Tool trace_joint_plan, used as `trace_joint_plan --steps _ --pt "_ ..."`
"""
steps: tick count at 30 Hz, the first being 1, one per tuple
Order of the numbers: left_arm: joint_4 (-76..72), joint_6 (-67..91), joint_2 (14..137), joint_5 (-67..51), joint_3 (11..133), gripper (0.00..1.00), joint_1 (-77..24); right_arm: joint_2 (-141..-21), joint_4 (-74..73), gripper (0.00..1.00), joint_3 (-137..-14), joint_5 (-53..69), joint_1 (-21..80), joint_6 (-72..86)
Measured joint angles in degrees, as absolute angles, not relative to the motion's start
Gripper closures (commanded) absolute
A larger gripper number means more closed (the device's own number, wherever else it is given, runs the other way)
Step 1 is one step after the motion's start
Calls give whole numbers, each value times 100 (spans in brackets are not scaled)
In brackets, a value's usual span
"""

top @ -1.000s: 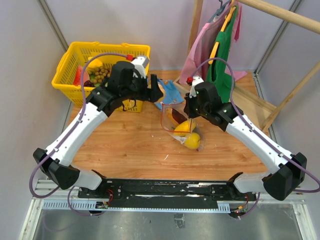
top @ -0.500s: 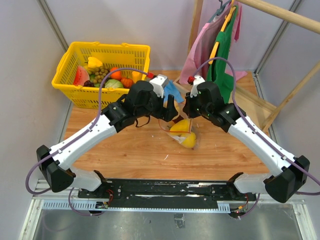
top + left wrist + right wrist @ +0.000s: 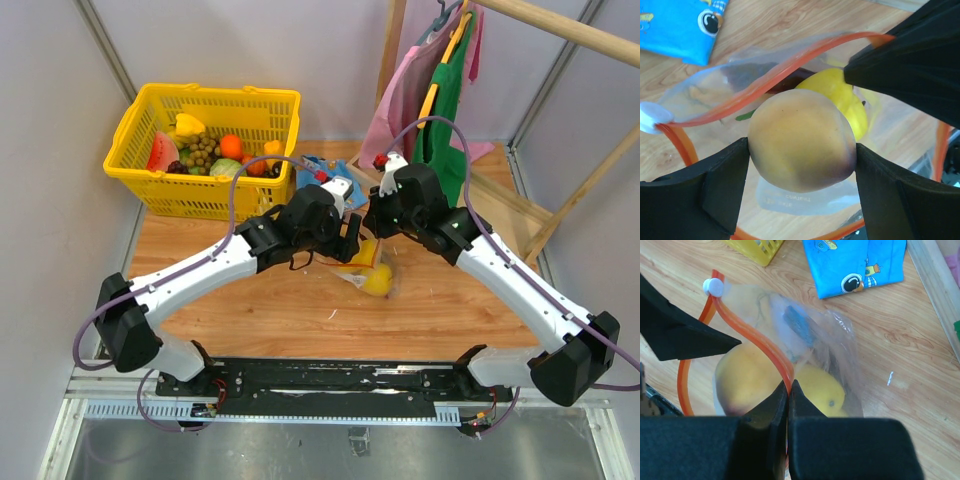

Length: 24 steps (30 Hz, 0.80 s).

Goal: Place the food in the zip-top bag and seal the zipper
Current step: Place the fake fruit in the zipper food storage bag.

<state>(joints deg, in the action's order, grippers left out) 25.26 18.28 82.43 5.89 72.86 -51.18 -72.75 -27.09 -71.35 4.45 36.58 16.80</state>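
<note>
- Here, the left pincer (image 3: 802,170) clamps the orange-pink toy peach (image 3: 797,135) just over the clear plastic zip-top bag's (image 3: 835,335) gaping mouth, with the right pincer (image 3: 789,390) crowding close beside it.
- The right pincer is pinched tight on the red-orange zipper strip (image 3: 752,342), holding that edge up.
- A yellow toy lemon (image 3: 820,387) lies inside the bag, which rests on the wooden tabletop (image 3: 900,370).

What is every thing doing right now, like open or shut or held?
Clear plastic zip-top bag: open.
Red-orange zipper strip: unsealed, pinched by right claw.
Round orange-pink toy peach: gripped by left claw at the bag's mouth.
Yellow toy lemon: inside the bag.
Blue soft pouch: lying flat.
Yellow mesh basket: holds toy fruit.
</note>
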Motion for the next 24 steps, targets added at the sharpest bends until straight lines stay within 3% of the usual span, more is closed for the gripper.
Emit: trace_joint_plan --steps 3,10,17,24 --pt "2532 1850 8318 720 7214 35 -5124 -7275 -2683 100 -7126 489 3658 1686" --pt "2519 1933 8315 991 7212 12 -5159 -7264 -2679 99 -7076 504 3658 1697" --pt "2628 2053 8121 1120 7220 5 -5159 -7264 -2676 100 -7061 515 3658 1702" --pt "2777 2231 7920 1234 7247 5 -5159 -7264 -2659 99 -7030 598 3658 1769"
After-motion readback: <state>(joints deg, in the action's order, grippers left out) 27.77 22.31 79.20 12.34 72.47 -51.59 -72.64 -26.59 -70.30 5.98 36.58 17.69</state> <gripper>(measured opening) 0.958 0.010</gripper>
